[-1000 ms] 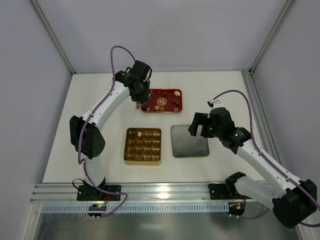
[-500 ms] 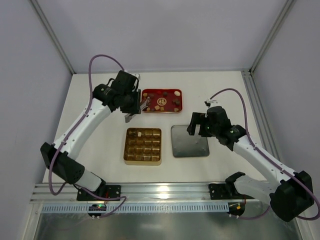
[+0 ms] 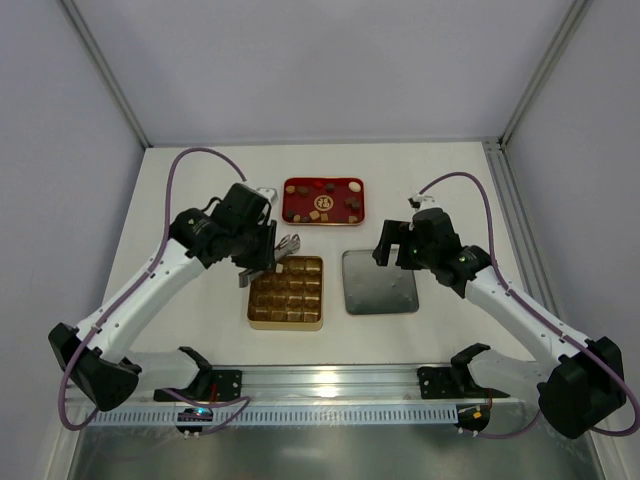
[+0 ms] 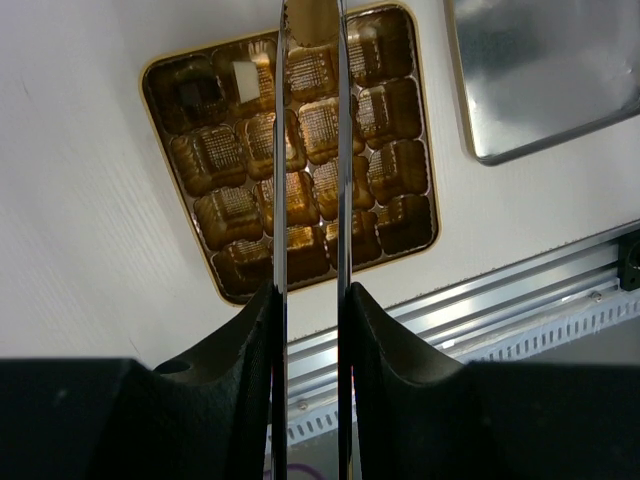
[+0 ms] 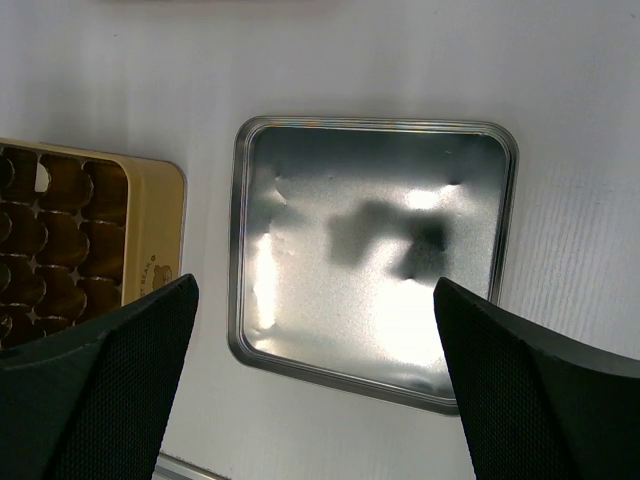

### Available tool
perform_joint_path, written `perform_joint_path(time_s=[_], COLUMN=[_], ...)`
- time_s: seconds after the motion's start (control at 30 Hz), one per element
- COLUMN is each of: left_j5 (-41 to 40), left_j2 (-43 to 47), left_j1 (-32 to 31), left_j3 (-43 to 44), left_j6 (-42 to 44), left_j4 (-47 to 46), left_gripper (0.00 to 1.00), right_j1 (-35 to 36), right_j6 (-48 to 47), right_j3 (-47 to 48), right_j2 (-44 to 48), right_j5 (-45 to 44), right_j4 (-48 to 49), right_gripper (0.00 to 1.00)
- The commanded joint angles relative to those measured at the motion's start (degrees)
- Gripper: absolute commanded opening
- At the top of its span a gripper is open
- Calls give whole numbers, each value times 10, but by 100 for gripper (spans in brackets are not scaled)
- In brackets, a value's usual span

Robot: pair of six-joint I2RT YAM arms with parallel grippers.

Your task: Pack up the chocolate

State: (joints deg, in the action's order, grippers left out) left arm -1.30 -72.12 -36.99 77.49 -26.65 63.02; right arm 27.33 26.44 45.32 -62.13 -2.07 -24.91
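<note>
My left gripper [image 3: 262, 262] is shut on metal tweezers [image 3: 288, 245]. In the left wrist view the tweezers' blades [image 4: 280, 150] run from my gripper [image 4: 310, 290] out over the gold gridded box [image 4: 225, 285]. A light-brown chocolate [image 4: 312, 20] sits pinched between their tips at the box's far edge. The box [image 3: 286, 318] holds a dark square piece [image 4: 192, 95] and a cream-white piece [image 4: 243, 80]. Several more chocolates [image 3: 322, 202] lie on the red tray [image 3: 300, 186]. My right gripper [image 3: 392, 250] is open and empty above the silver lid, with its jaws [image 5: 315, 285] wide apart.
The silver square lid [image 3: 380, 282] lies right of the gold box, and fills the right wrist view [image 5: 375, 260]. An aluminium rail [image 3: 330, 385] runs along the near table edge. White walls and frame posts enclose the table.
My left arm has swung back from the red tray toward me, carrying the tweezers to the gold box's far edge. The right arm has barely moved.
</note>
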Motion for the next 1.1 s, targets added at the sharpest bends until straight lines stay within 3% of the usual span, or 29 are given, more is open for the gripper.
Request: perform_joint_path(time_s=[0.0,0.37,1.07], left_j5=[11,-3,-25], left_j2=[22,12,11], left_j1=[-6,-32,-41], left_j3=[-33,-72,-65], left_j6=[-16,-30,-24], left_j4=[-29,-61,-32], left_gripper=[27,29,39], right_j1=[3,2,3], right_j6=[5,8,8], right_j3=[18,11,5], right_j2=[10,18,19], right_j5=[-15,-14,-10], right_j4=[11,8,14], right_gripper=[100,100,100])
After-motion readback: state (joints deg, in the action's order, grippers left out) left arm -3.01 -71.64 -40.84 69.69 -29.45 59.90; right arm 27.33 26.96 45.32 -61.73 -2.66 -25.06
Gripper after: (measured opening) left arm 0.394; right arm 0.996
